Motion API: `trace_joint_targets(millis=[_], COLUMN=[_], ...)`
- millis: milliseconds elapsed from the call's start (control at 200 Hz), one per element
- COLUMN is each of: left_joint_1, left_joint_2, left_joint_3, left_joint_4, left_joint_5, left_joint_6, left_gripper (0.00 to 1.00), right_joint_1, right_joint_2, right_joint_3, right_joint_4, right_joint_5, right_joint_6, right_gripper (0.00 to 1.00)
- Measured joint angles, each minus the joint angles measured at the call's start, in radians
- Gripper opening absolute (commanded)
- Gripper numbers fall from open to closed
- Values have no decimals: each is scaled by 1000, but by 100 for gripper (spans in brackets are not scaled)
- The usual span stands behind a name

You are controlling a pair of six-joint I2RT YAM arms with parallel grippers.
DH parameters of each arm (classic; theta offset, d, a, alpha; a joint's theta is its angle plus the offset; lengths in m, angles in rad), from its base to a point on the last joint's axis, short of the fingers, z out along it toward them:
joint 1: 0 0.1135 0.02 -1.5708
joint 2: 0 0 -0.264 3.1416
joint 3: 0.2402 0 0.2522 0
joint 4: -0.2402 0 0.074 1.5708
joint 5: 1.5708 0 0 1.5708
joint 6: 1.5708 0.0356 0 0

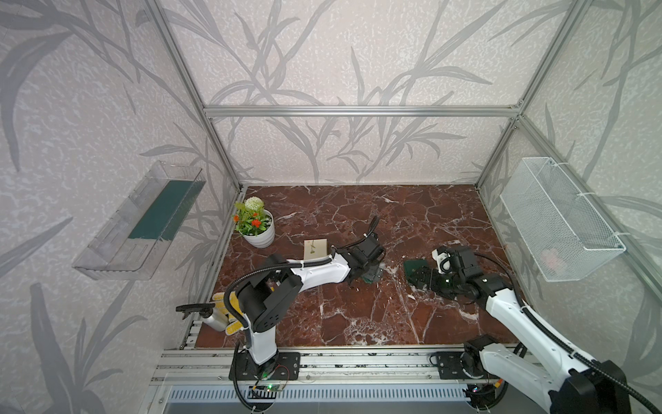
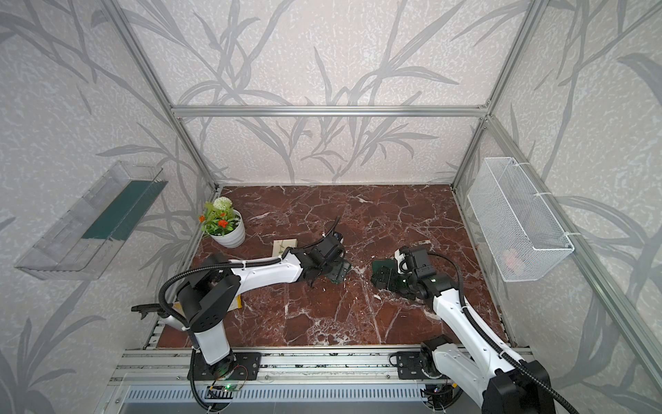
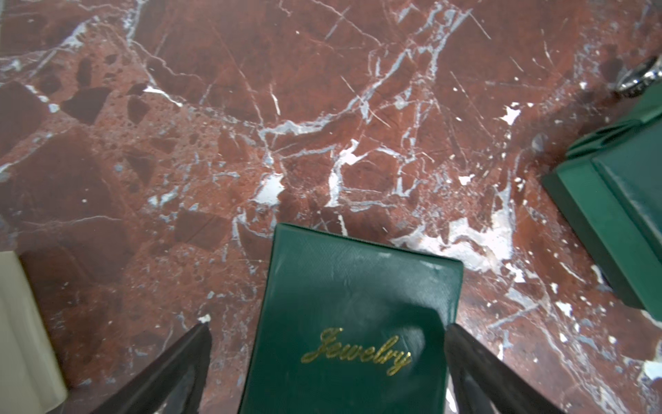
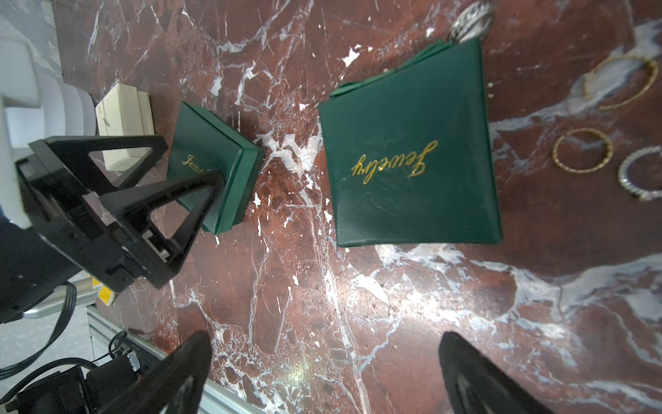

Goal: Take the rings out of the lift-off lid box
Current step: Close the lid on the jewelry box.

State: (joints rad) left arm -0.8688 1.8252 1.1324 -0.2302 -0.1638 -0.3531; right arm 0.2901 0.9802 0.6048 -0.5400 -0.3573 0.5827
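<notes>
Two green boxes lettered "Jewelry" lie on the marble; I cannot tell which is the lift-off lid box. One green box [image 3: 354, 322] [image 1: 372, 276] sits closed between the spread fingers of my left gripper [image 3: 327, 328] [image 4: 188, 157], which is open with a gap on one side. The other green box [image 4: 412, 154] [image 1: 413, 266] lies ahead of my right gripper [image 4: 324, 338] [image 1: 419, 279], which is open over bare marble. Several rings lie loose on the table past it: a gold ring [image 4: 621, 82], a second gold ring [image 4: 582, 150], a silver ring [image 4: 641, 174] and a dark silver ring [image 4: 471, 19] [image 3: 641, 79].
A cream box [image 1: 315, 247] lies behind the left arm. A potted plant [image 1: 259, 233] stands at the back left. A spray bottle [image 1: 211, 317] and a yellow glove [image 1: 229, 304] lie at the front left. A wire basket [image 1: 559, 218] and a clear shelf [image 1: 139, 222] hang on the walls.
</notes>
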Motion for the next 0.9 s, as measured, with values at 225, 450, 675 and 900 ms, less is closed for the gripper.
trace_joint_targets(millis=[225, 450, 675, 900], left_joint_1=[-16, -35, -45, -60], left_joint_2=[0, -6, -35, -45], left_joint_3=[-1, -12, -18, -18], left_joint_4=[-3, -2, -35, -36], left_joint_5=[-4, -38, -86, -97], left_joint_6=[3, -2, 4, 37], left_gripper=[99, 99, 99, 99], right_joint_1=[0, 0, 0, 0], right_joint_2=[43, 91, 118, 118], right_joint_3=[8, 24, 49, 51], right_joint_4=[-12, -13, -14, -14], right_joint_5=[1, 0, -10, -10], right_joint_6=[-8, -13, -22, -27], right_gripper=[99, 99, 99, 99])
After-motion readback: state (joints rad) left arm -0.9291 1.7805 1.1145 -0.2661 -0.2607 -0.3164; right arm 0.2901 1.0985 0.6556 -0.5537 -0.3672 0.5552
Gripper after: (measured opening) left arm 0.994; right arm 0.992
